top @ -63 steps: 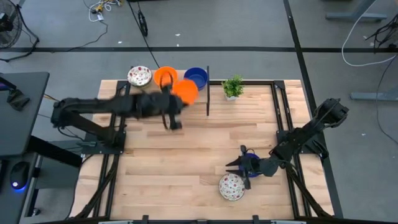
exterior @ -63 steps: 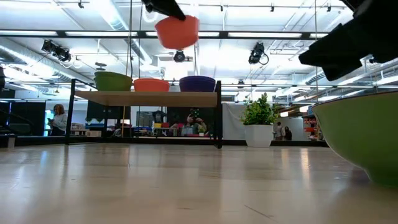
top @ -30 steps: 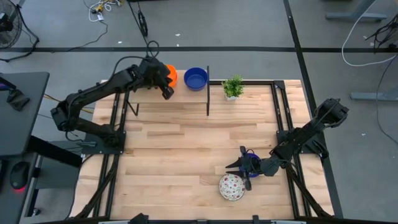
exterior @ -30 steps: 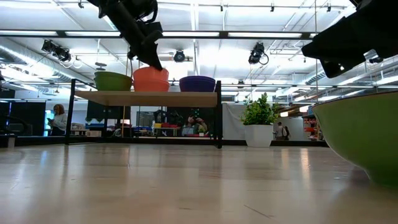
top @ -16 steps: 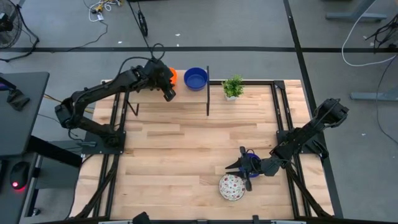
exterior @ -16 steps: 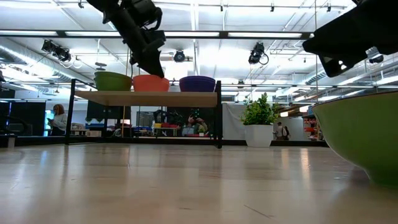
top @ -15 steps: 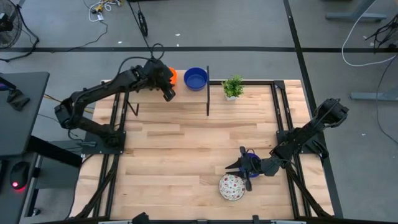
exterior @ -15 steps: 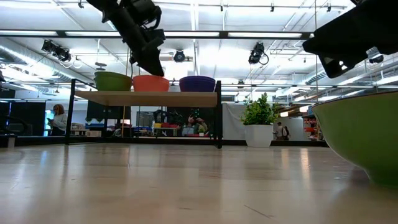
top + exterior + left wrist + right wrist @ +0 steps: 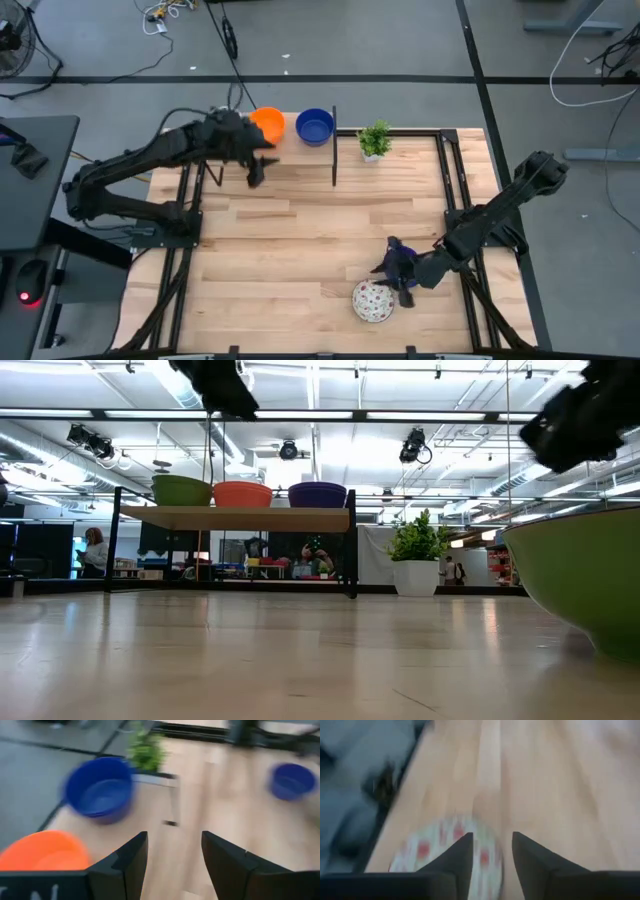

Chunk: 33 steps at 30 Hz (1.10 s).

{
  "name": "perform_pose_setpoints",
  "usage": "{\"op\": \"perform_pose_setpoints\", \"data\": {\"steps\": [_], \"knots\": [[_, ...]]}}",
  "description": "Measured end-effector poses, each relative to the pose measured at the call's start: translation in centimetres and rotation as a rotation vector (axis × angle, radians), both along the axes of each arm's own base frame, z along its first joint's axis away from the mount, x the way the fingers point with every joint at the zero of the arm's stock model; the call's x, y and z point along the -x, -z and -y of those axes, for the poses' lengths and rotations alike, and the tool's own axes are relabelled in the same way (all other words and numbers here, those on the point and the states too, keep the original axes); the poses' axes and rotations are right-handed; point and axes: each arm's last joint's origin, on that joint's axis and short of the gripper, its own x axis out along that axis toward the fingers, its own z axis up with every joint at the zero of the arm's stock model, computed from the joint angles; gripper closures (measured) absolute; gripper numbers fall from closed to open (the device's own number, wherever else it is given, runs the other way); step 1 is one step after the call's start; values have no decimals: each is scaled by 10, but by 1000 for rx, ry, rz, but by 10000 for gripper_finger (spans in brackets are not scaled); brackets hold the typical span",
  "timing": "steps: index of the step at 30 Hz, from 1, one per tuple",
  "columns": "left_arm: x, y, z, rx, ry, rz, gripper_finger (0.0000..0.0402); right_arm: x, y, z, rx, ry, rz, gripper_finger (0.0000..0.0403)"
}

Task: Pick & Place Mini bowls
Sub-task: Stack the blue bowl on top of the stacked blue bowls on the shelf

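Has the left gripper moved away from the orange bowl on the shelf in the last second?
Yes. In the high view the left gripper has pulled back off the orange bowl, toward the table's near side, away from the blue bowl. Its fingers are open and empty.

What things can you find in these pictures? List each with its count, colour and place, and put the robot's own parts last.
Orange bowl: one, orange, on the raised shelf at the table's far edge.
Blue bowl: one, blue, on the same shelf beside the orange one.
Second blue bowl: one, blue, on the table by the right gripper.
Floral bowl: one, white with coloured specks, on the table's near side.
Shelf: one, wooden top on dark legs, far side.
Potted plant: one, green in a white pot, right of the shelf.
Table: one, light wood.
Left gripper: open, empty, in front of the shelf.
Right gripper: open, above the floral bowl's edge.
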Motion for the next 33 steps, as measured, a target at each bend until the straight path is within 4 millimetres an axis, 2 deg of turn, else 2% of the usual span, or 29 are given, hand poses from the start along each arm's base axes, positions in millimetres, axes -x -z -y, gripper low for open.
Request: {"op": "perform_pose_setpoints", "data": {"steps": [4, 7, 10, 15, 20, 25, 33], "knots": [[-13, 8, 35, 21, 142, -2, 227, 9, -23, 0, 47, -44, -327, 234], [-25, 31, 58, 25, 214, 51, 237, 19, -32, -1, 70, -105, -497, 220], [-33, 56, 76, 30, 235, 123, 246, 29, -30, -5, 73, -183, -588, 218], [-32, 95, 98, 65, 221, 193, 259, 39, -17, -15, 106, -249, -637, 229], [-25, 121, 116, 111, 207, 254, 268, 44, 2, -17, 170, -243, -642, 249], [-18, 133, 130, 116, 176, 284, 273, 43, 15, -17, 250, -212, -619, 278], [-18, 138, 150, 77, 160, 296, 273, 38, 25, -20, 319, -245, -613, 341]]}}
